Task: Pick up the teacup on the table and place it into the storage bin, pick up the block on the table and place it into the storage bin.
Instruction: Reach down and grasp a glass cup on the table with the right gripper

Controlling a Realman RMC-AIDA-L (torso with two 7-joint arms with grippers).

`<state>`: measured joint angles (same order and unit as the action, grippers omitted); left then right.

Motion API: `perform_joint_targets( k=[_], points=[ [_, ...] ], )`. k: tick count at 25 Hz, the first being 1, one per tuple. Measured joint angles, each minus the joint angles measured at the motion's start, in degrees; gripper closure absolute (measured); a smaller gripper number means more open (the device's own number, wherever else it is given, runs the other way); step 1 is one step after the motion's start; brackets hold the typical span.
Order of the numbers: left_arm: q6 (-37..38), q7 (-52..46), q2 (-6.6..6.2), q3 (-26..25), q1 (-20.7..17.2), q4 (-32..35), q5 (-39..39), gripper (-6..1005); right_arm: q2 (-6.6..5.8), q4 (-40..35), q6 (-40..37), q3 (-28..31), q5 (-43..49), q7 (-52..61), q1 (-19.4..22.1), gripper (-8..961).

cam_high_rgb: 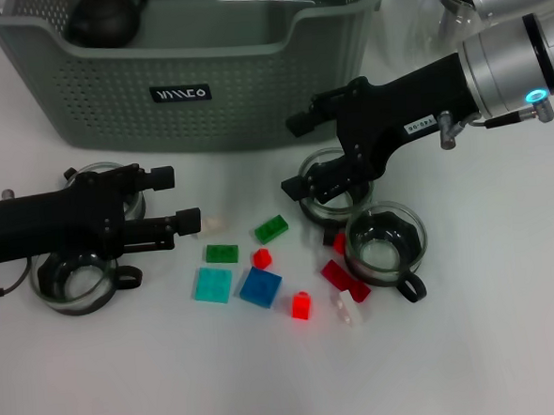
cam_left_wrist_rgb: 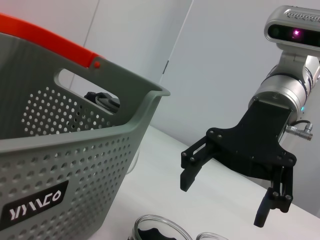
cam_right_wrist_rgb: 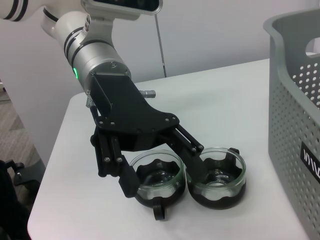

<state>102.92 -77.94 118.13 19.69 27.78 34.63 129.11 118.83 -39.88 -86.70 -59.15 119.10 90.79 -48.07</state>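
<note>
The storage bin (cam_high_rgb: 110, 95) stands at the back of the table, with a dark object (cam_high_rgb: 106, 20) inside its far left corner. Several glass teacups with black bases rest on the table: one (cam_high_rgb: 329, 204) under my right gripper (cam_high_rgb: 296, 155), one (cam_high_rgb: 385, 243) beside it, and two on the left (cam_high_rgb: 74, 276) (cam_high_rgb: 96, 176). Coloured blocks lie in the middle, among them a blue block (cam_high_rgb: 260, 287) and a green block (cam_high_rgb: 271, 229). My right gripper hangs open with one finger by the teacup's rim. My left gripper (cam_high_rgb: 178, 199) is open, low over the left teacups, holding nothing.
In the left wrist view, the bin wall (cam_left_wrist_rgb: 60, 165) fills the left side and my right gripper (cam_left_wrist_rgb: 225, 197) is open above a teacup (cam_left_wrist_rgb: 157, 230). In the right wrist view, my left gripper (cam_right_wrist_rgb: 160, 165) hangs over two teacups (cam_right_wrist_rgb: 217, 177).
</note>
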Motion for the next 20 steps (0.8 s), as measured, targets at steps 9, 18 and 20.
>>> perform_joint_targets(
  k=[9,18,20],
  points=[
    [-0.09,0.04,0.0,0.0,-0.05,0.0,0.0,111,0.08,0.13,0.36,0.0,0.0,0.0,0.04,12],
    [-1.43,0.58,0.6,0.34,0.85,-0.73,-0.01,111,-0.14,0.01,0.06,0.08,0.0,-0.84,0.78,12],
    [-1.72,0.68,0.61,0.64,1.12,-1.01,-0.02,111,-0.21,0.02,0.01,0.02,0.0,-0.84,1.02,12]
  ],
)
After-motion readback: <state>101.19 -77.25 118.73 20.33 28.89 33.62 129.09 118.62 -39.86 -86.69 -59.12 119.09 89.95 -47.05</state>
